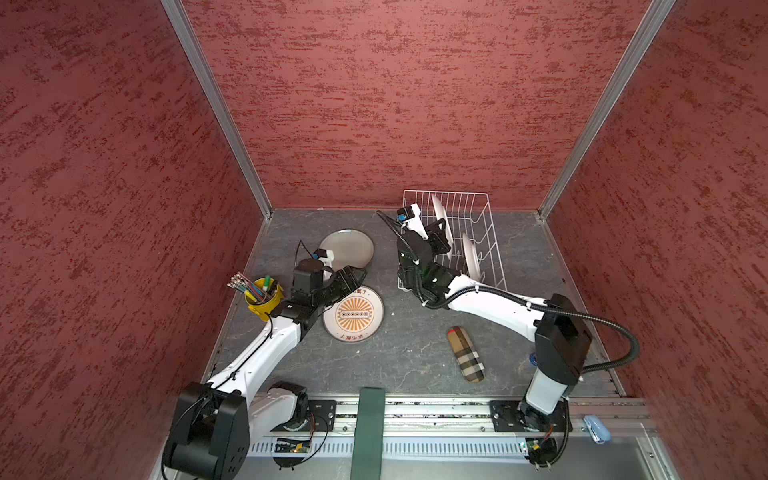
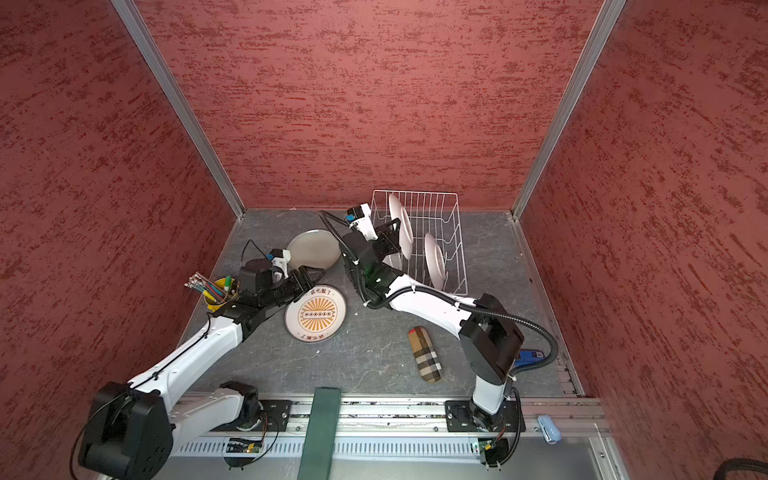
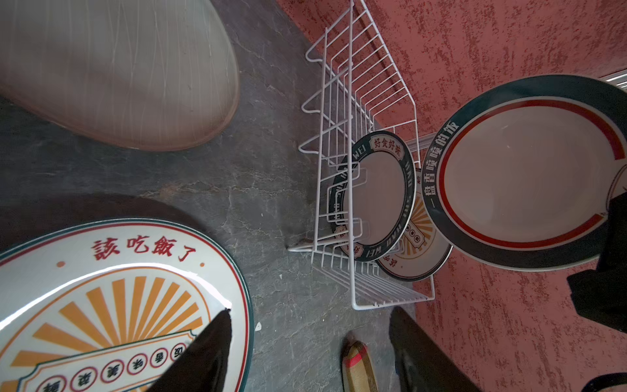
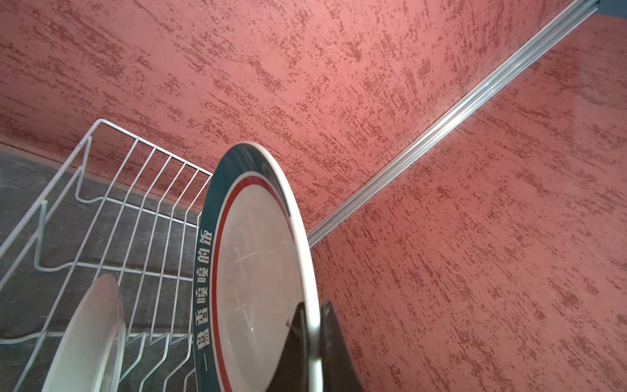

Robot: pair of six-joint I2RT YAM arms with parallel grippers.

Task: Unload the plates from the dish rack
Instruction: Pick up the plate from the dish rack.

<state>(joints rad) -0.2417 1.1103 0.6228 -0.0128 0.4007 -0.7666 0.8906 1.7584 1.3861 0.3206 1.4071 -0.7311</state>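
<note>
My right gripper [image 4: 314, 314] is shut on the rim of a white plate with a dark green lettered rim [image 4: 254, 271], held upright above the far end of the white wire dish rack [image 1: 449, 192]. Two more plates stand in the rack, one green-rimmed [image 3: 376, 197], with a sunburst plate [image 3: 419, 261] behind it. A grey-beige plate [image 1: 347, 249] and an orange sunburst plate [image 1: 353, 313] lie flat on the table to the left. My left gripper [image 3: 310, 312] hangs open and empty over the sunburst plate's far edge.
A yellow cup of pens [image 1: 264, 297] stands just left of my left arm. A plaid case [image 1: 465, 353] lies at the front right of the table. Red walls close in the back and both sides, and the rack stands near the back wall.
</note>
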